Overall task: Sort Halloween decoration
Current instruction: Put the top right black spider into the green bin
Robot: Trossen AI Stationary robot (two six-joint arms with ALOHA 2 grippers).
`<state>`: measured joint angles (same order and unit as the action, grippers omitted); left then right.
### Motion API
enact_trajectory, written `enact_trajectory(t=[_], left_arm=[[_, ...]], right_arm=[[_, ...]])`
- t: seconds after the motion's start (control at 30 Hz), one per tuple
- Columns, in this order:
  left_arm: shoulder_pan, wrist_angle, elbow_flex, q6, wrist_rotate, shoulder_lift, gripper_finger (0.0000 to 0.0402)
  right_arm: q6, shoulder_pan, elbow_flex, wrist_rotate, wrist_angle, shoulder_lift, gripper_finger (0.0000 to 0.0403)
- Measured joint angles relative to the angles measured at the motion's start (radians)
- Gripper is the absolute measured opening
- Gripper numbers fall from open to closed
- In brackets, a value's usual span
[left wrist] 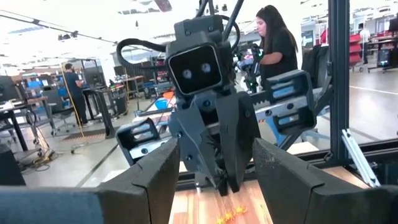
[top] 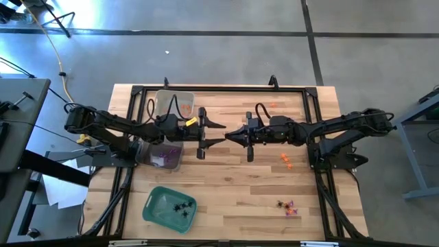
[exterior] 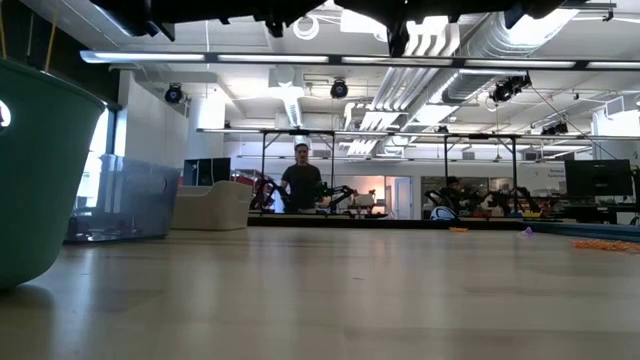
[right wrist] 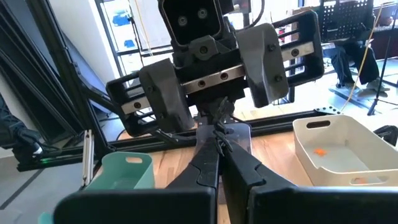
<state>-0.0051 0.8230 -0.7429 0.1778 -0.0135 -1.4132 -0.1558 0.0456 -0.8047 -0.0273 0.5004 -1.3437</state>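
Two grippers: the left gripper (top: 218, 133) and the right gripper (top: 230, 136) meet tip to tip over the middle of the table (top: 226, 185), lifted clear of the wood
Left gripper state: fingers partly open, nothing seen between them
Right gripper state: fingers pressed together; whether a trinket is pinched at the tips, I cannot tell
Loose Halloween decoration: orange pieces (top: 285, 160) lie just beside the right arm's forearm; a mixed cluster (top: 287, 206) sits near the table's front right corner
Sorted pieces: purple ones in the clear tray (top: 164, 156), black spiders in the green tray (top: 169, 208), orange in the white bin (top: 174, 105)
Nearer arm: the right, by my judgement
Pose: both arms stretched level, facing each other
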Motion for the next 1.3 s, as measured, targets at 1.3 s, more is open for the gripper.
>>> enact_trajectory(t=[1.3], left_arm=[[0.019, -0.084, -0.153, 0.068, -0.064, -0.156, 0.0051]], right_arm=[[0.018, 0.0, 0.002, 0.0, -0.057, -0.001, 0.0001]])
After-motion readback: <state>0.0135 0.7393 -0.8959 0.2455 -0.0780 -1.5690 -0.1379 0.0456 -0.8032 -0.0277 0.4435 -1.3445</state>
